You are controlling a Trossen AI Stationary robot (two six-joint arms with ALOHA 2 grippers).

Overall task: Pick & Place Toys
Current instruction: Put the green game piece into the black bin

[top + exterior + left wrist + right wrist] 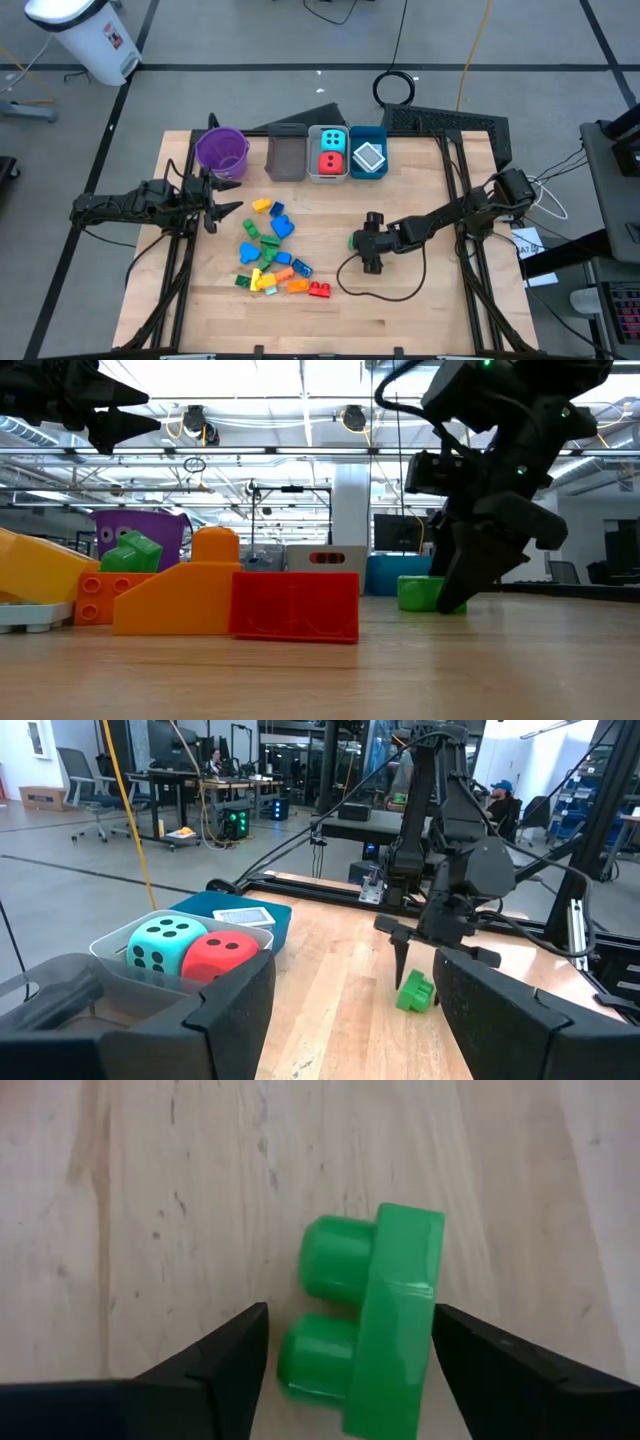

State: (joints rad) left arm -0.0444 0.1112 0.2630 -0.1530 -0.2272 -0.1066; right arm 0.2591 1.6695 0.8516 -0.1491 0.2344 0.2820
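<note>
1. Fingers of the right gripper (364, 243) stand apart on either side of a green brick (370, 1318), holding nothing; the brick lies on its side on the bench (420, 300) right of the middle, its two studs pointing sideways, and whether the fingers touch it cannot be told
2. The same green brick (415, 991) shows in the left wrist view on the bare wood beside the right gripper's tips, and in the low view it (420, 593) sits just left of that gripper (470, 585)
3. The left gripper (228, 198) hangs over the left part of the bench, just below the purple bucket (221, 151), its fingers spread wide with nothing between them
4. A heap of bricks (270, 250) in blue, green, yellow, orange and red lies left of the bench's middle, reaching towards the near edge; a red brick (320, 290) is its rightmost piece
5. Along the far edge stand three bins side by side: a grey bin (287, 155), a white bin (329, 176) and a blue bin (369, 176)
6. The white bin holds a cyan die (331, 141) at its far end and a red die (331, 162) at its near end, touching each other
7. A white flat piece (369, 156) lies in the blue bin
</note>
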